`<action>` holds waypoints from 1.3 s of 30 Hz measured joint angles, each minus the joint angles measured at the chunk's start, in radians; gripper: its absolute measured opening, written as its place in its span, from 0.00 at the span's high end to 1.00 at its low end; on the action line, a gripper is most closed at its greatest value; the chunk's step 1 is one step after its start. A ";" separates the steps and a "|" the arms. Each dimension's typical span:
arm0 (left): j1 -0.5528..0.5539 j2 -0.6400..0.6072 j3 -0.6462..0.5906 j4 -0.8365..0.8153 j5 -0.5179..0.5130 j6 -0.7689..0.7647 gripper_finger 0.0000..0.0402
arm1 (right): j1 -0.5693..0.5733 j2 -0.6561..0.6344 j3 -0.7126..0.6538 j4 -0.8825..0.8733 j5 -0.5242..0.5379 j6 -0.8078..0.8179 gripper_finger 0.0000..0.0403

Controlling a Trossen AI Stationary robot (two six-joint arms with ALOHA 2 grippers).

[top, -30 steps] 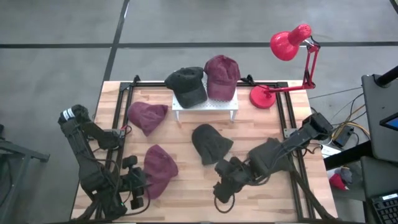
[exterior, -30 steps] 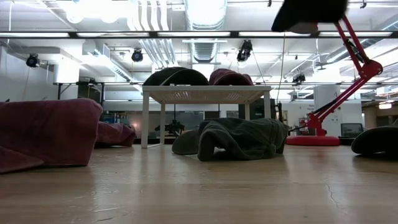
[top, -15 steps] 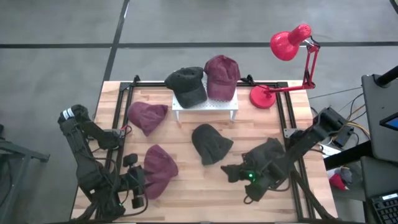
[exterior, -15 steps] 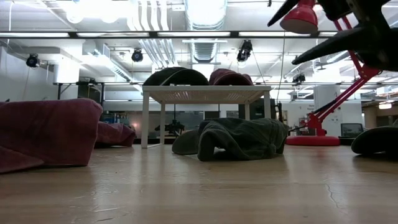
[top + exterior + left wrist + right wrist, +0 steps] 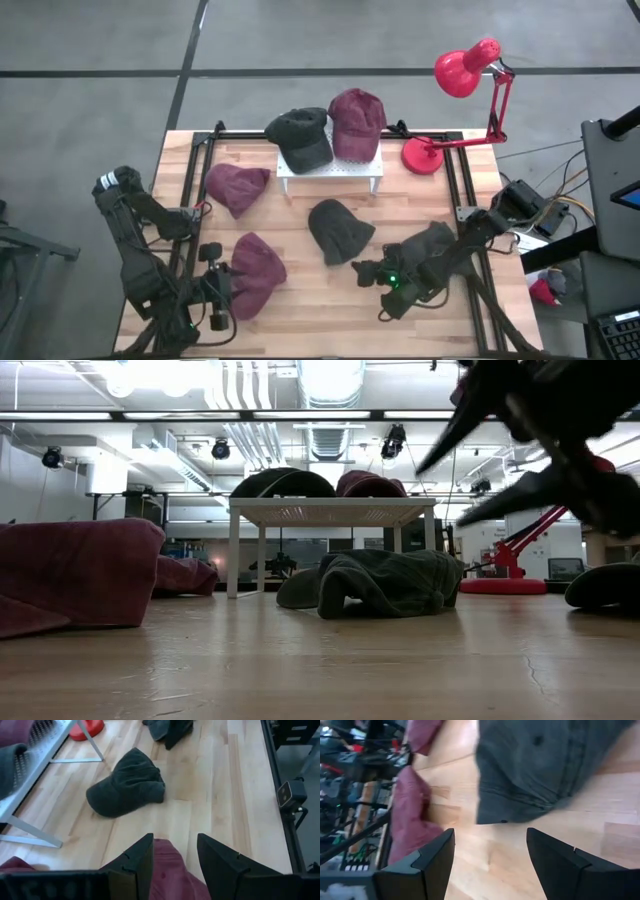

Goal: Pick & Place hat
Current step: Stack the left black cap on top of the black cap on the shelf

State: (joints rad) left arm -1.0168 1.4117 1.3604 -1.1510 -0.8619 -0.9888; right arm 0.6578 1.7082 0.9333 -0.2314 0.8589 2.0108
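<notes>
A dark grey hat (image 5: 338, 230) lies on the wooden table near its middle; the left wrist view shows it too (image 5: 127, 782). My right gripper (image 5: 368, 280) hangs open just to the near right of it, above the table (image 5: 440, 495), with its fingers aimed at the hat (image 5: 535, 765). A maroon hat (image 5: 256, 272) lies near the front left. My left gripper (image 5: 220, 292) stands open at that hat's left edge, and maroon cloth (image 5: 170, 867) shows in the gap between its fingers (image 5: 175, 840). My left gripper has the near maroon hat's cloth (image 5: 167, 860) showing between its two fingers. I cannot tell whether the fingers touch it. The hat lies on the table.
A white rack (image 5: 330, 170) at the back holds a dark cap (image 5: 300, 138) and a maroon cap (image 5: 356, 122). Another maroon hat (image 5: 236, 186) lies at far left. A second dark hat (image 5: 432, 242) lies under the right arm. A red lamp (image 5: 465, 70) stands at back right.
My right gripper has come down toward the table and rolled at the wrist, so its fingers now point at the dark grey hat in the middle. My left gripper has rolled a little beside the maroon hat. The hats lie where they were.
</notes>
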 joint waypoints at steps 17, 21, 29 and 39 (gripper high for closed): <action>0.001 -0.038 -0.007 -0.065 -0.045 -0.005 0.62 | -0.117 0.080 -0.006 -0.051 -0.121 -0.058 0.42; 0.001 -0.043 -0.007 -0.087 -0.046 -0.005 0.62 | -0.120 0.080 -0.006 -0.087 -0.160 -0.078 0.42; 0.001 -0.055 -0.007 -0.118 -0.051 -0.003 0.62 | -0.145 0.080 -0.006 -0.216 -0.161 0.001 0.42; 0.001 -0.056 -0.007 -0.129 -0.053 -0.001 0.62 | -0.226 0.107 -0.006 -0.055 -0.178 -0.189 0.42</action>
State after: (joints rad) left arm -1.0161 1.3552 1.3537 -1.2800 -0.9150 -0.9897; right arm 0.4316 1.8155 0.9268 -0.2861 0.6805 1.8220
